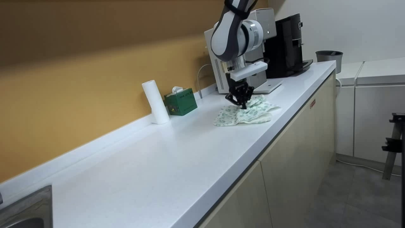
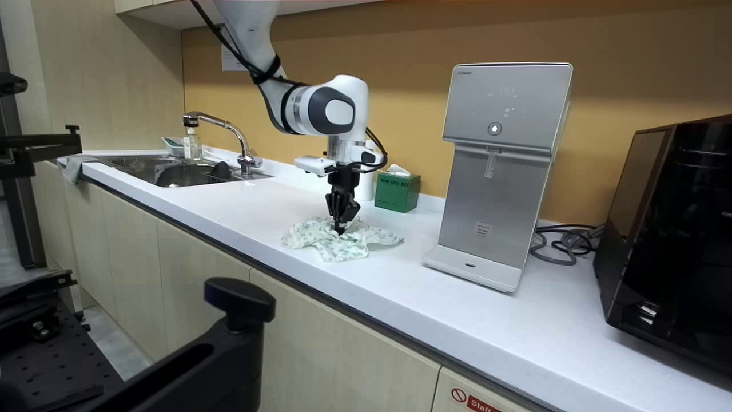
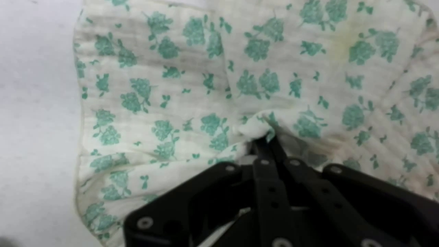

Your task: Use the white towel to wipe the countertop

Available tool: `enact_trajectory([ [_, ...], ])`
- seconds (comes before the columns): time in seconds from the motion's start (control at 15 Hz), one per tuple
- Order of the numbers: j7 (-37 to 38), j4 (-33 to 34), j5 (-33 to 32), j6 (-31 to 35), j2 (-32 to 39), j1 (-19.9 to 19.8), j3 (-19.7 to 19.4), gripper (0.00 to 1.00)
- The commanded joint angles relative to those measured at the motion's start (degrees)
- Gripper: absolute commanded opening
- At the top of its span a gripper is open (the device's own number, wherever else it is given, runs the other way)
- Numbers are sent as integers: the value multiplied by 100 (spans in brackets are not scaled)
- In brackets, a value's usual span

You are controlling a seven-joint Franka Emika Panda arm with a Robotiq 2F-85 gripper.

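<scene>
Gripper [image 3: 266, 144]: pinching a mid-cloth bunch, likely for even drag
Floral towel [image 2: 337, 247]: spread beside water dispenser [image 2: 500, 177], probably for wiping

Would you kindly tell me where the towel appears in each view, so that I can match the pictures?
In an exterior view: the towel lies just right of centre.
In an exterior view: the towel lies just below centre, slightly left.
In the wrist view: the towel fills most of the picture, with countertop along the left.
Shared landmark: the gripper, meeting the towel in all three.
</scene>
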Motion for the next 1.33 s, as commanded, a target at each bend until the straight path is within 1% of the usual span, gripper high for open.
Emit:
enact_trajectory([
  [0.0, 330, 552, 379, 209, 618, 221, 337, 1],
  [0.2, 115, 619, 678, 151, 649, 367, 702, 1],
  [0.4, -175, 339, 989, 70, 368, 392, 1027, 1],
  [0.53, -321, 110, 1087, -19, 148, 372, 1092, 1],
  [0.67, -319, -126, 959, 42, -33, 385, 958, 1],
  [0.87, -180, -403, 739, 79, -230, 324, 627, 1],
  [1.07, 2, -594, 344, 178, -362, 245, 138, 1],
  [1.27, 334, -534, -168, 277, -290, 133, -400, 1],
])
